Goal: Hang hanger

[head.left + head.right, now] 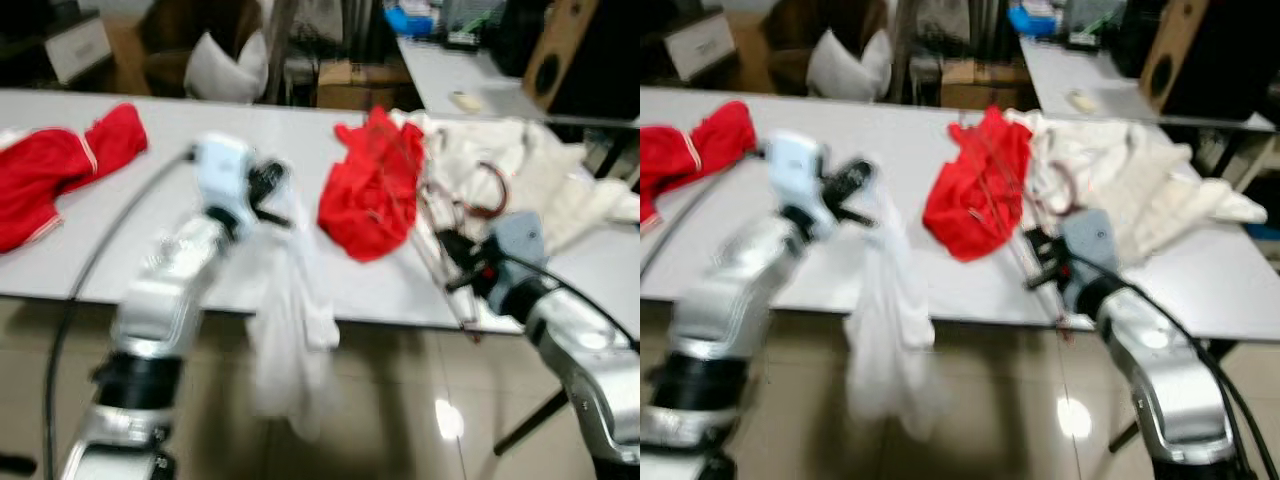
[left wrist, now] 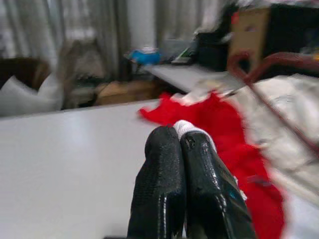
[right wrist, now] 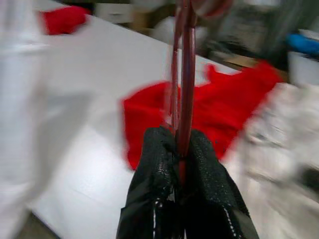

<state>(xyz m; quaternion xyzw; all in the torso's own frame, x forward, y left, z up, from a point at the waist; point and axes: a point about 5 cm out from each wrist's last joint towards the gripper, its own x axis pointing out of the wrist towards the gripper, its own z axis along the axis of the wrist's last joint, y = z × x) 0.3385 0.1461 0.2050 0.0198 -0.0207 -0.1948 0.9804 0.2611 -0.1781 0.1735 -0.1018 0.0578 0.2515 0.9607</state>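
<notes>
A red garment (image 1: pixel 55 170) lies at the left end of the white desk (image 1: pixel 170 260). Next to it, over the front edge, the left gripper (image 1: pixel 268 190) has its fingers (image 2: pixel 172 184) clenched on a white cloth (image 1: pixel 290 340), which hangs from them down past the desk's edge toward the floor. Near the middle of the desk a second red garment (image 1: pixel 370 195) lies beside the dark red wire hanger (image 3: pixel 183 74). The right gripper (image 1: pixel 458 262), at the front edge toward the right, grasps the hanger's thin bars between its pressed-together fingers (image 3: pixel 154 189), holding it tilted up off the desk. A heap of cream clothes (image 1: pixel 520 175) covers the right end.
</notes>
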